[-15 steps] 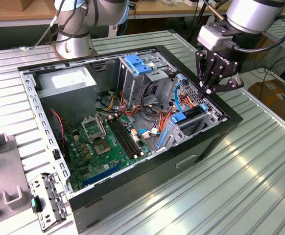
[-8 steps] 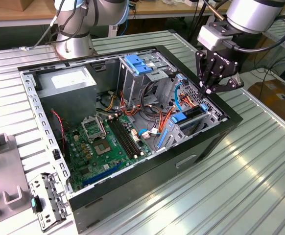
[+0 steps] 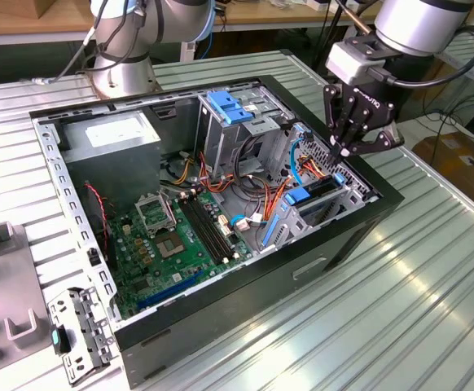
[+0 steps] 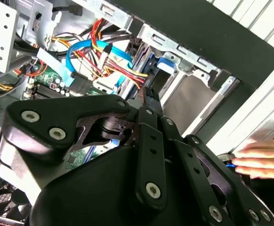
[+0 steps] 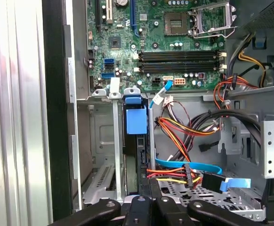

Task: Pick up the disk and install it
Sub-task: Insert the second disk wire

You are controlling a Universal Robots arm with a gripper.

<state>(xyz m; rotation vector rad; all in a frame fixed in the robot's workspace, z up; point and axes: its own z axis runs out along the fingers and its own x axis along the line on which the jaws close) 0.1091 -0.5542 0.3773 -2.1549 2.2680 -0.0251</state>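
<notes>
The disk already stands on edge in a narrow slot of the metal drive cage, directly below the pincer, so as far as I can judge the picking up is over and the work is at the seating stage. Whether the disk is pushed fully home I cannot tell. In the exterior view the pincer's black fingers are drawn together to a point just above the cage, and in the second wrist view they look clenched with nothing between them; whether the tips touch the disk's upper edge is hidden. The disk shows a dark, flat body with bright blue plastic rails and a blue pull tab at one end, smooth and slightly glossy. The cage around it is thin, dull grey sheet metal with punched holes and folded edges. Beside the pincer, red, yellow and orange wires and a flat blue cable loop loosely. Farther off lies the green circuit board, studded with small parts. The whole case is black-rimmed and rests on a ribbed aluminium counter.
</notes>
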